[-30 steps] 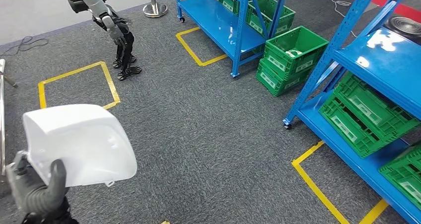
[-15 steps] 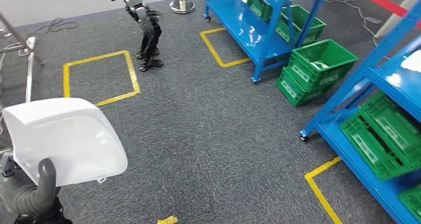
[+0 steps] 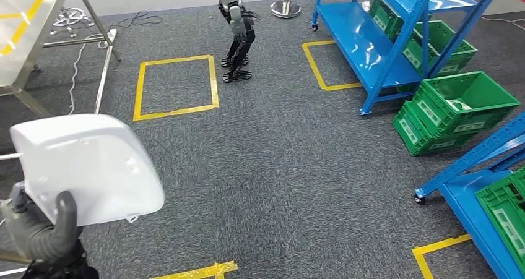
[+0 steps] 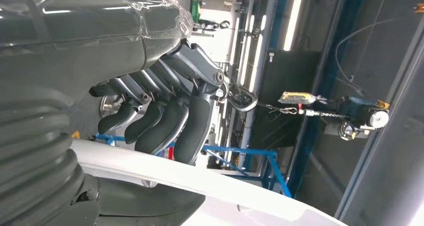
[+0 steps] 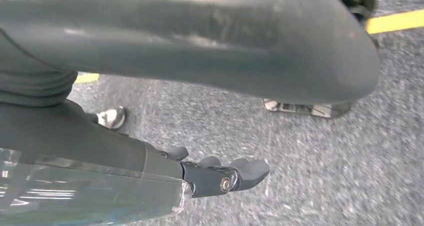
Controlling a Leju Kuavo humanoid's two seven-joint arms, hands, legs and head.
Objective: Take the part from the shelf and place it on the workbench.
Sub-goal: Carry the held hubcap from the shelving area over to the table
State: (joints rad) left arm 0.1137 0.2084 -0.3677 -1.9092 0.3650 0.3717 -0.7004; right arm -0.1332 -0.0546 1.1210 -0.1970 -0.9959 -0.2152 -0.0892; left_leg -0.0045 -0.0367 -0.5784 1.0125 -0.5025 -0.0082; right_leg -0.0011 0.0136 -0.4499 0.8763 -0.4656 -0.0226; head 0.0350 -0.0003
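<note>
Half done, by my read: the white moulded plastic shell part is already off the shelving and in the robot's left hand, but it isn't on the workbench yet. Dark fingers wrap over the part's near rim w/ the grey thumb underneath, so it's a firm grasp at the low corner; rest of the part hangs free above the grey carpet. Steel workbench w/ angled legs sits at the far left, well apart from the part, beyond the part's far edge. Left to do, as I judge it: close on the bench, lift the part over the top, set it down, let go. Part's hollow side faces up & toward the camera; long axis looks to run from the held corner up and away toward the bench side, rounded end leading, though it's near square so that's approx. Right hand hangs by the floor, holding nothing, fingers held out nearly straight. Blue steel shelf rack stands far from the bench, across the carpet.
</note>
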